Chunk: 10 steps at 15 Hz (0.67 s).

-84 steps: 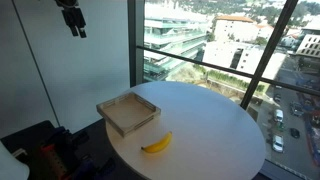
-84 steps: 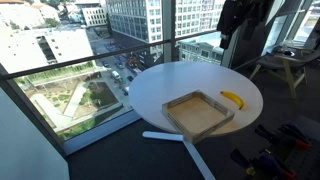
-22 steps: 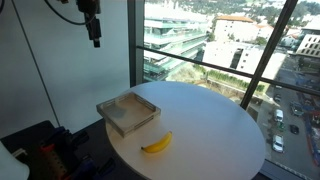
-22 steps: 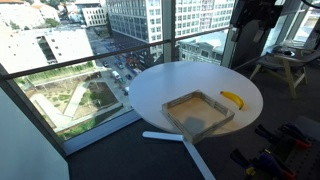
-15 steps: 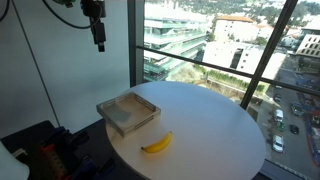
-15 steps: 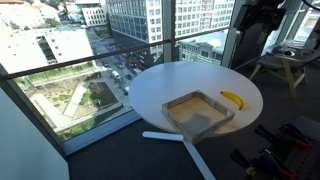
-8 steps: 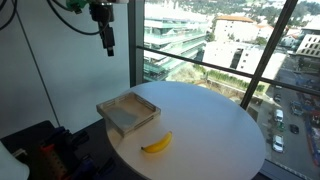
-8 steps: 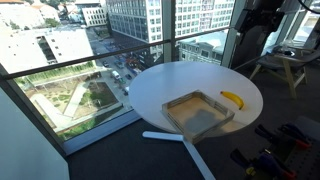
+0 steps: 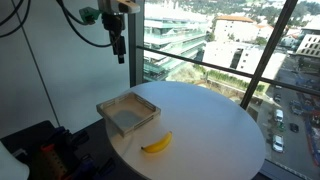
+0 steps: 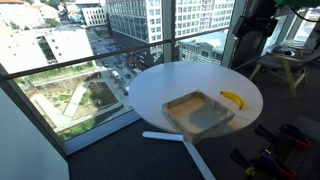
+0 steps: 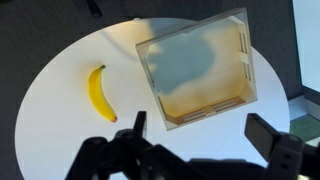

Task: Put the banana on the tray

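Note:
The small yellow banana [image 9: 156,144] lies on the round white table near its front edge, apart from the tray; it also shows in an exterior view [image 10: 232,99] and in the wrist view [image 11: 98,92]. The square tray [image 9: 128,113] with tan wooden walls and a tan floor sits on the table and holds nothing; it shows in an exterior view [image 10: 199,113] and the wrist view [image 11: 196,66] too. My gripper [image 9: 119,51] hangs high above the table, over the tray's far side, open and empty [image 11: 200,130].
The round white table [image 9: 215,130] stands beside floor-to-ceiling windows with dark frames [image 9: 135,45]. A white table base [image 10: 165,136] lies on the dark floor. A wooden chair [image 10: 283,68] stands behind the table. Dark equipment [image 9: 50,150] sits on the floor by the table.
My gripper has moved steadily sideways towards the table, from beside the wall to above the tray's far side. The banana and tray have not moved.

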{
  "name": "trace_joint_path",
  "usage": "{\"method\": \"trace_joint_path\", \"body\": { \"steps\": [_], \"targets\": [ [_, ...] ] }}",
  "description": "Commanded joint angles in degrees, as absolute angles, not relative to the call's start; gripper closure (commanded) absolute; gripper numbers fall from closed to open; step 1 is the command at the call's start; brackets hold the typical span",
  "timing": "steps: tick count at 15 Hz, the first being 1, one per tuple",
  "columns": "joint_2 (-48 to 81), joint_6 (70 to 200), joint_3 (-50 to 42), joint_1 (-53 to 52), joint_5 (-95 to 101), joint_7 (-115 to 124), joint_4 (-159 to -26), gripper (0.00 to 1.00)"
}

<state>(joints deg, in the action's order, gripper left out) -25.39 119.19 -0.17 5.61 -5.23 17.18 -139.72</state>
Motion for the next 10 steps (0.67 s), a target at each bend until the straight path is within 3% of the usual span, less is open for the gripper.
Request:
{"method": "trace_joint_path", "body": {
  "steps": [1, 10],
  "targets": [
    [-23.02, 122.19, -1.27, 6.14, -4.75, 15.23, -139.47, 0.0],
    [-15.78, 129.01, -3.07, 6.18, -5.41, 13.71, -139.63, 0.0]
  ]
}}
